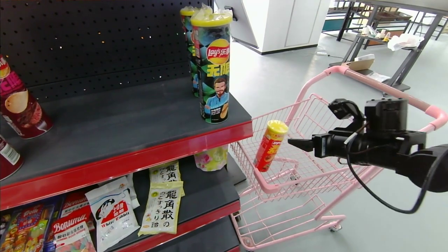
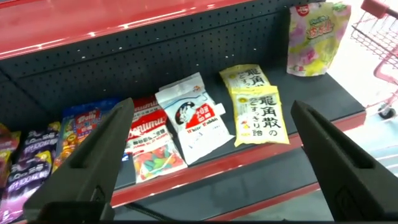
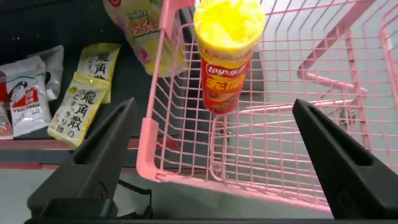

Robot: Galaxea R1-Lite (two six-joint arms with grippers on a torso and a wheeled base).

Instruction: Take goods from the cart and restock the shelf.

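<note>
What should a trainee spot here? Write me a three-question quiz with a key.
1. True or false: the right gripper has its fingers shut on the yellow-lidded can.
2. Where is that can? A) top shelf B) pink cart C) floor
3. Fill in: the yellow packets lie on the ____ shelf.
Key: 1 false, the fingers are open. 2 B. 3 lower.
</note>
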